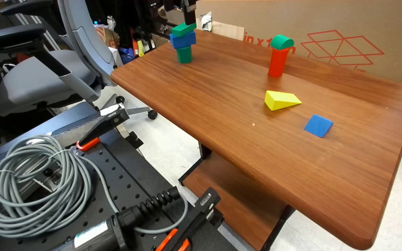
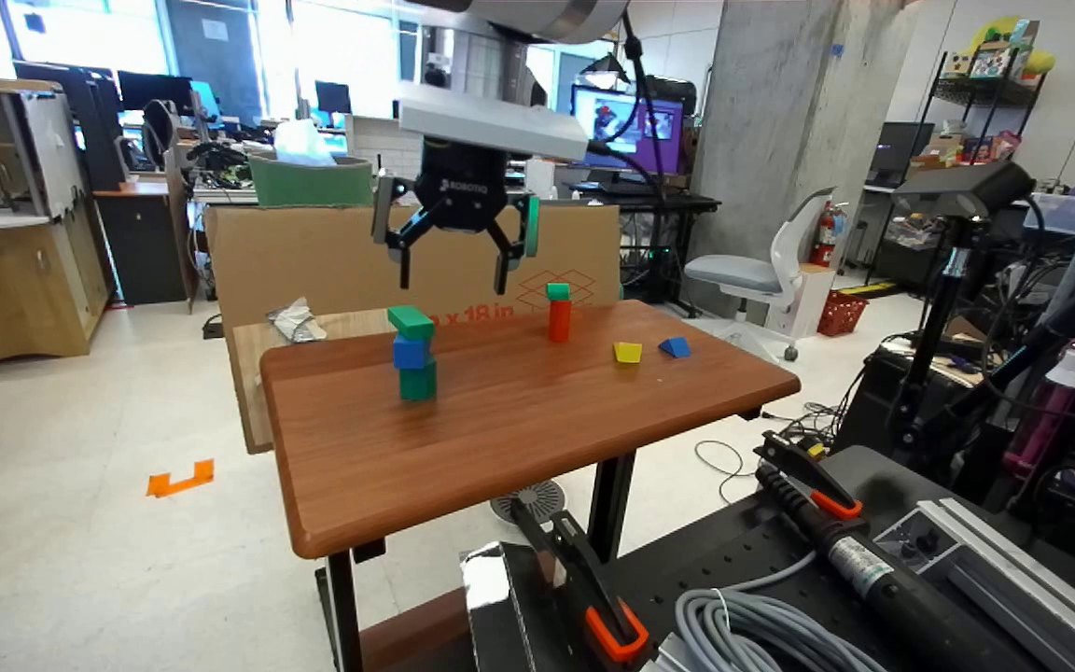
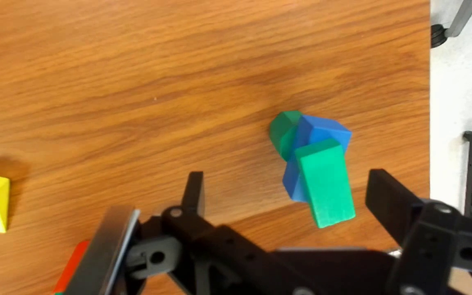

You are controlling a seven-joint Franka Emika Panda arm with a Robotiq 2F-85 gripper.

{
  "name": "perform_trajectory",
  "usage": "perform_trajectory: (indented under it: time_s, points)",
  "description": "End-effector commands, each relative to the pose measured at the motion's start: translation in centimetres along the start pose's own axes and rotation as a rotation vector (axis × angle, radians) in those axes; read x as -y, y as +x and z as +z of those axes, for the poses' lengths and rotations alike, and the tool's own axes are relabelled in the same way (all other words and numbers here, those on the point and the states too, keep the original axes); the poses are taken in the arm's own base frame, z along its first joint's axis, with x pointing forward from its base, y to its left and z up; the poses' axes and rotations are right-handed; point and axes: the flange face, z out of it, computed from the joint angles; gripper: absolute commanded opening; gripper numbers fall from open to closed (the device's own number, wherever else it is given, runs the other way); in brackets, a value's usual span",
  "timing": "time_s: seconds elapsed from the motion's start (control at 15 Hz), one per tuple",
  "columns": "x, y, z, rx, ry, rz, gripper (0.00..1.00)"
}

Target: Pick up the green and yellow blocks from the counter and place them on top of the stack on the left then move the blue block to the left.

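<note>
A: In an exterior view, where's the claw (image 2: pixel 453 284)?

B: Above the left part of the table (image 2: pixel 500 420), its fingers (image 2: pixel 405 271) well apart and nothing between them. The stack (image 2: pixel 411 353) looks to be right beneath.

A: Why hold it like that?

B: The green block (image 2: pixel 413 323) lies on top of the stack, so I'd call that part done. Spread fingers should let the claw lift away without a knock.

A: And what's loose, in an exterior view?

B: The yellow block (image 1: pixel 281 100), on the right half, sloping to a thin tip, and the blue block (image 1: pixel 319 125), further right. They lie apart, so fingers should fit round either.

A: Anything in the way?

B: The red post (image 1: pixel 277 63), capped by a green half-round (image 1: pixel 282 42), stands at the far side by the cardboard (image 1: pixel 379 21). I'd carry the yellow block along the near side, where there's a wide run of wood.

A: And the wrist view?

B: Sides are swapped there: the table's left edge shows at the right, just beyond one finger. The green block sits aslant on the blue brick (image 3: pixel 326 129), itself over a green foot (image 3: pixel 282 132). I'd guess the sloped yellow block could slip or tip them, so lower it gently from straight above.
</note>
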Motion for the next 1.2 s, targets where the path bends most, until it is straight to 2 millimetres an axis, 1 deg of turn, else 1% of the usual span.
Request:
perform_trajectory:
  time_s: [0.0,0.13,0.27,0.47,0.6,0.67,0.8,1.13]
  points:
    - [-5.4,-0.5,-3.1,0.013,0.027,0.051,1.00]
    - [-8.6,0.2,-4.0,0.002,0.048,0.085,1.00]
    - [-11.7,1.0,-4.3,-0.001,0.067,0.095,1.00]
    - [-15.6,2.1,-3.8,0.022,0.075,0.114,1.00]
    - [-17.7,2.7,-3.6,0.020,0.077,0.123,1.00]
    - [-18.6,2.9,-3.2,0.022,0.075,0.127,1.00]
    - [-19.5,3.2,-2.2,0.034,0.074,0.125,1.00]
    - [-20.4,4.3,1.3,0.074,0.049,0.134,1.00]
